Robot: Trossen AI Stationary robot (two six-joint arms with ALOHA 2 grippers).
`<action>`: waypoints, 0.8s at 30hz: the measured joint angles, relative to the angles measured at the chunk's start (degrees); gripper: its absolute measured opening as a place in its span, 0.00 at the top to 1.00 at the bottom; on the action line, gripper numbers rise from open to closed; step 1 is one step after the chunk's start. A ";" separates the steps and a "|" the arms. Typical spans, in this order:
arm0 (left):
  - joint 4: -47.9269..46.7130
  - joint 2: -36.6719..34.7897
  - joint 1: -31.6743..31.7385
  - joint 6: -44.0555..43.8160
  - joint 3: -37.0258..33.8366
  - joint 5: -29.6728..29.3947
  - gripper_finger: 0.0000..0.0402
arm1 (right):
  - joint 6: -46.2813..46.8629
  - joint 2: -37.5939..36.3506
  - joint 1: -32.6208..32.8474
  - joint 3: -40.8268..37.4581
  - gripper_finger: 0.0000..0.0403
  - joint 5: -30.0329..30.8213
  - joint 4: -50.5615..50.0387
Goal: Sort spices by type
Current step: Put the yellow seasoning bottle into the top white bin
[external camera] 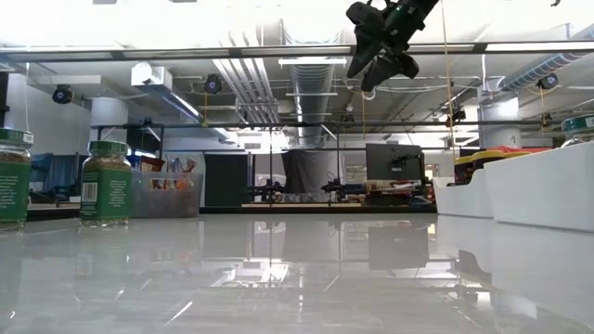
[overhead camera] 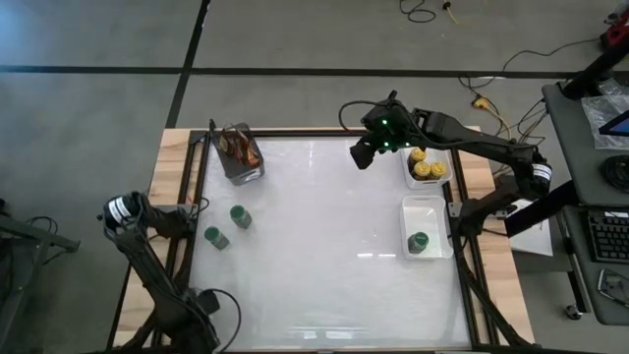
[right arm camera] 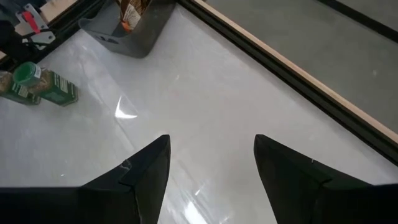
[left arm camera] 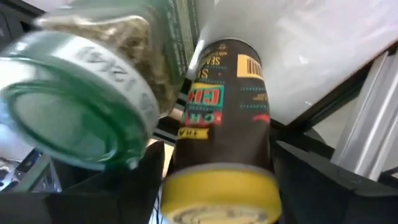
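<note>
**Jars split left and right, one yellow-lidded jar between the left tool's fingers**

We start with the big glossy white table (overhead camera: pixel 324 265), framed in pale wood with both dark arms reaching over it. The right arm stretches in across the far right corner, and its right tool (overhead camera: pixel 366 152) hangs high above the table surface. Its two dark fingers are spread apart with nothing between them, just bare table below.

The left arm sits at the near left edge. The left tool (left arm camera: pixel 217 149) has its fingers set wide on either side of a dark brown round jar with a yellow lid (left arm camera: pixel 221 137). The jar fills the gap, but I cannot tell whether the fingers are actually pressing on it.

On the right side are two white rectangular trays, one behind the other. The far tray (overhead camera: pixel 429 185) holds a cluster of yellow-lidded jars (overhead camera: pixel 425 169). The near tray (overhead camera: pixel 411 208) holds one green-lidded jar (overhead camera: pixel 419 241).

At the back left stands a grey bin of brown and orange packets.

Two small clear jars with green lids stand upright on the left of the table, near the left arm. One (overhead camera: pixel 239 216) is just behind the other (overhead camera: pixel 214 237), and they are close together but not touching.
</note>
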 joint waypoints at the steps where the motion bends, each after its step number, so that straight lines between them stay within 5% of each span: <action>1: 0.31 0.40 -0.01 0.07 0.00 0.00 0.33 | -0.11 0.00 0.00 0.00 0.45 0.01 0.02; 7: 2.60 1.79 -0.12 0.96 0.04 1.89 0.50 | -0.80 0.00 -0.02 0.00 0.44 0.01 0.16; 18: 1.59 1.16 0.44 -2.21 7.20 1.16 0.45 | -9.37 0.00 -0.04 0.00 0.44 0.02 0.59; 24: -0.27 1.06 4.10 -2.62 17.00 -9.45 0.49 | -15.65 -0.08 -0.04 0.00 0.42 -0.01 0.48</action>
